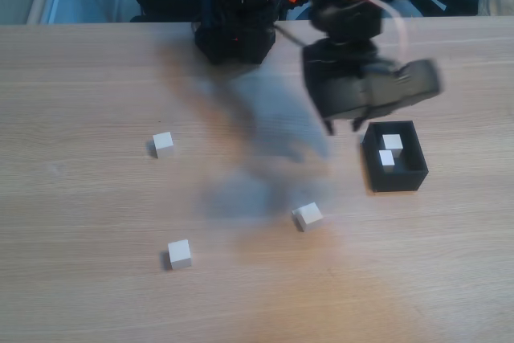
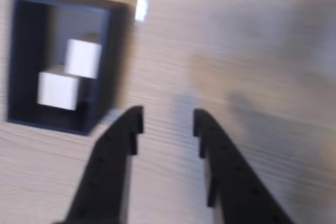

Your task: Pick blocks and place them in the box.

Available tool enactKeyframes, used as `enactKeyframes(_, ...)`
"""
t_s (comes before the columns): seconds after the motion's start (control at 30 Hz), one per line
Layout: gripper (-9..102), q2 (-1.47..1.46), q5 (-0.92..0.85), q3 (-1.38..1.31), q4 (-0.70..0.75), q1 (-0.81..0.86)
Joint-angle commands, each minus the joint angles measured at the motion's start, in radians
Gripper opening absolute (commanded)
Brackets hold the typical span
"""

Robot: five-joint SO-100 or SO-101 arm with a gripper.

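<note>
Pale wood-grain table (image 1: 80,295) bearing the small black open-topped box (image 1: 397,176) with two white cubes (image 1: 391,142) inside; black two-finger gripper (image 2: 167,120), jaws apart and empty, just beside it, nearest loose white cube (image 1: 308,215) lying below-left of the box in the fixed view.

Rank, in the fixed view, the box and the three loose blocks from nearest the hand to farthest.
From the hand:
1. Box, just right.
2. Centre block, below.
3. Left block.
4. Bottom-left block, farthest.
</note>
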Motion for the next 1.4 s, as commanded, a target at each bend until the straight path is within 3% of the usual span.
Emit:
enactKeyframes(0.0, 15, 0.072, -0.044, 0.054, 0.011, 0.109)
enactKeyframes(0.37, 20, 0.067, -0.199, 0.16, -0.025, 0.4)
enactKeyframes(0.8, 21, 0.023, -0.307, 0.196, -0.106, 0.584)
enactKeyframes(1.37, 23, 0.011, -0.655, 0.278, -0.138, 0.956)
